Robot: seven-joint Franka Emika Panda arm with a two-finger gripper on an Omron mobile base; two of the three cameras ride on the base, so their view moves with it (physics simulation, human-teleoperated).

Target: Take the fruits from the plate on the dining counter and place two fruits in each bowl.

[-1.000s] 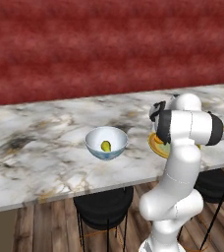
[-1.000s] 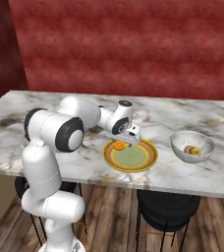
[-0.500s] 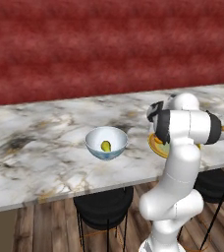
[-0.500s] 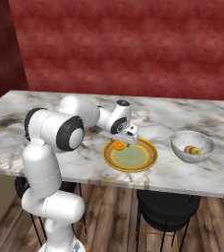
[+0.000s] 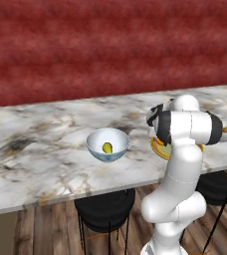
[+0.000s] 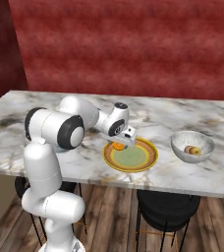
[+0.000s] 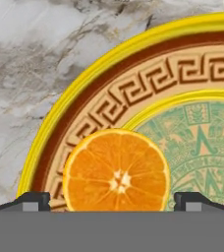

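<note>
The orange fruit (image 7: 116,170), cut face up, lies on the patterned rim of the plate (image 7: 148,88) at its left side (image 6: 118,146). My gripper (image 7: 111,202) is low over it and open, with one fingertip (image 7: 33,201) on each side of the orange and small gaps between. In the right base view the gripper (image 6: 125,141) hovers at the left edge of the plate (image 6: 138,158). The yellow-green pear (image 5: 107,147) sits in the blue bowl (image 5: 107,139). The yellow fruit (image 6: 187,149) and the brownish-pink fruit (image 6: 196,151) lie in the speckled bowl (image 6: 192,142).
The marble dining counter (image 6: 168,115) runs wide behind and beside the plate. Black stools (image 5: 105,209) (image 6: 165,211) stand under its front edge. My own arm (image 5: 185,129) hides most of the plate in the left base view.
The hand has shifted very slightly over the plate's left rim toward the orange. The fruits and bowls have not moved.
</note>
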